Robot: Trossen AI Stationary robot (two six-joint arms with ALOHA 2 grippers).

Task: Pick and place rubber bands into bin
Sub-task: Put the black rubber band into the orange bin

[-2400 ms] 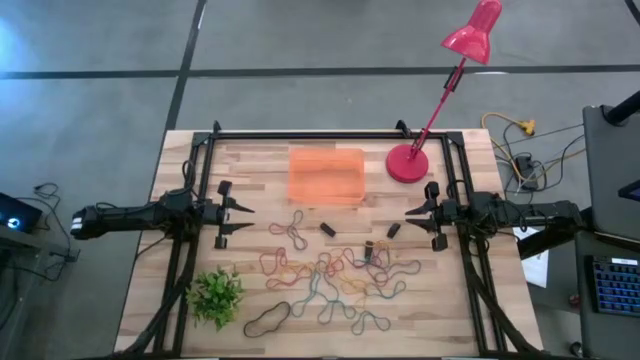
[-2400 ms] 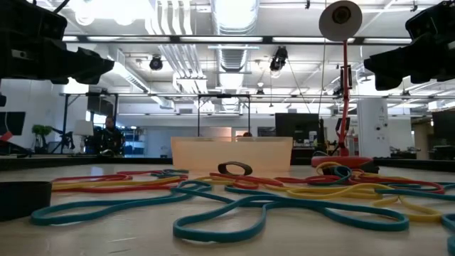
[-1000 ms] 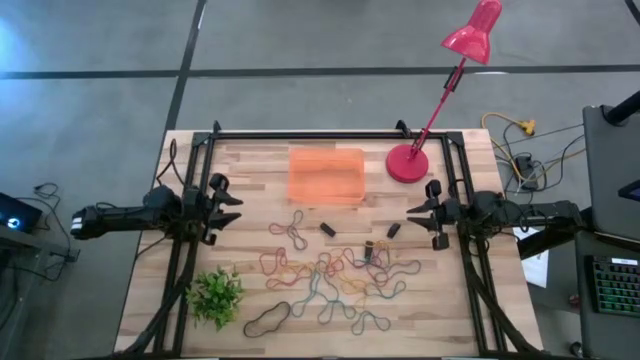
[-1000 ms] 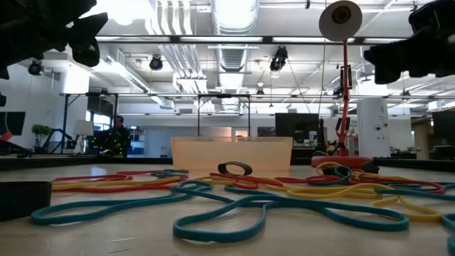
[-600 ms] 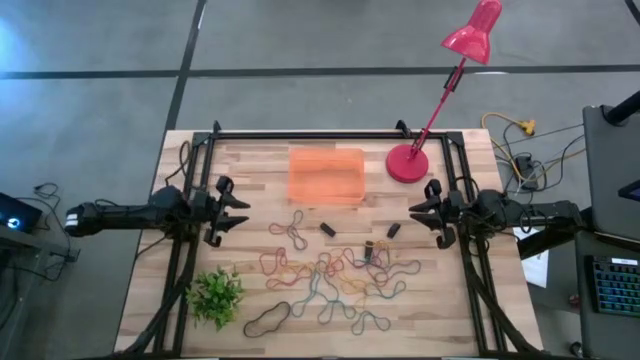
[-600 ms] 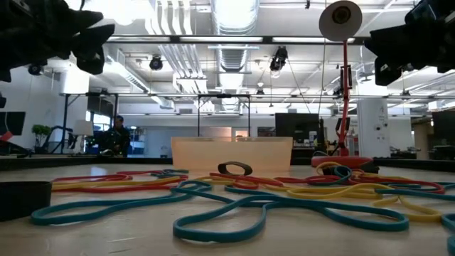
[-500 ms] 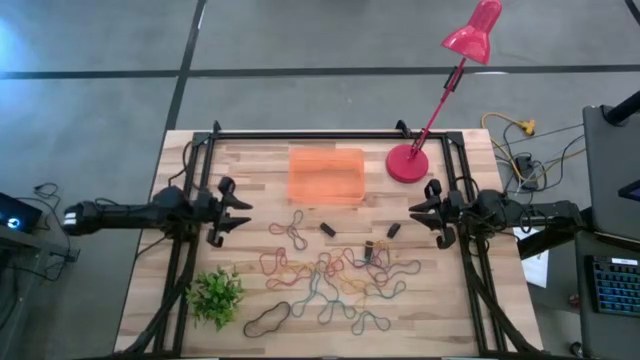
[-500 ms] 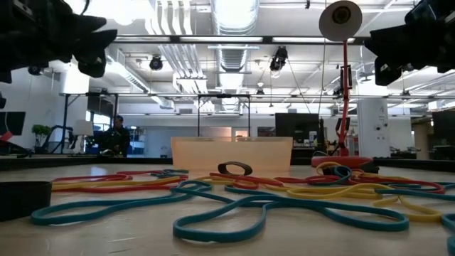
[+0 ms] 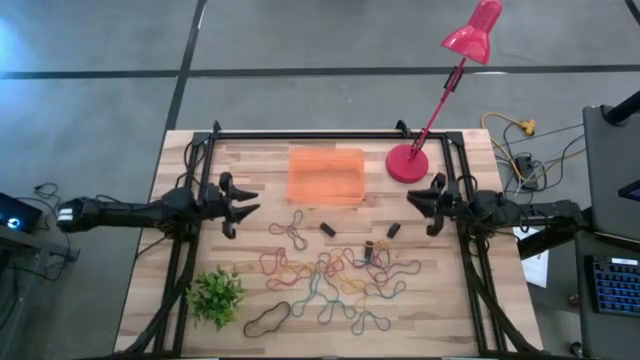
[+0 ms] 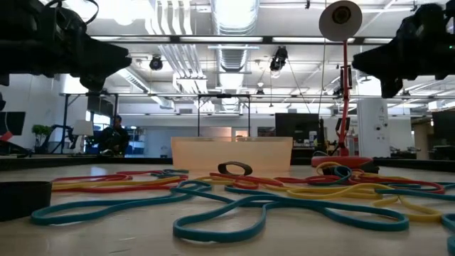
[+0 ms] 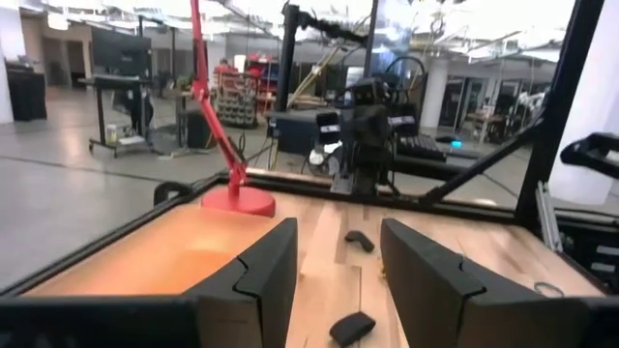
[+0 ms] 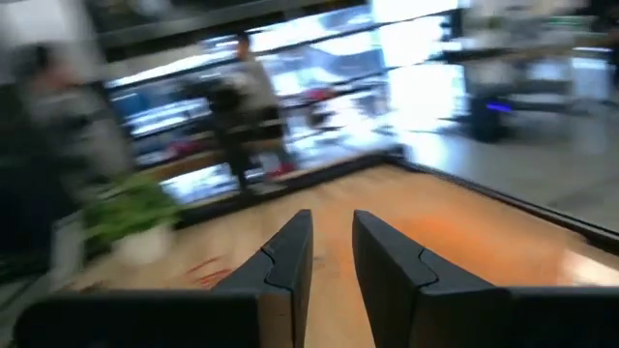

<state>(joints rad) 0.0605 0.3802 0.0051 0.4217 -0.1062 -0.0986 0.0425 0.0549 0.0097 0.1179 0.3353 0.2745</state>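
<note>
Left tool (image 9: 243, 202) near translucent orange bin (image 9: 326, 176), floppy rubber bands (image 9: 330, 280)

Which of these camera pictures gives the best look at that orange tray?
The high view: the whole bin shows from above, beyond the rubber bands. The low view shows only its pale front wall. The left wrist view shows a corner; the right wrist view only an orange blur.

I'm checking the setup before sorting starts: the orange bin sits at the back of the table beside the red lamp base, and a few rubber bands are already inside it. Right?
Not quite. The high view shows the bin beside the red lamp base at the back of the table, but no bands lie in it. The rubber bands are all loose on the wood nearer the front.
</note>
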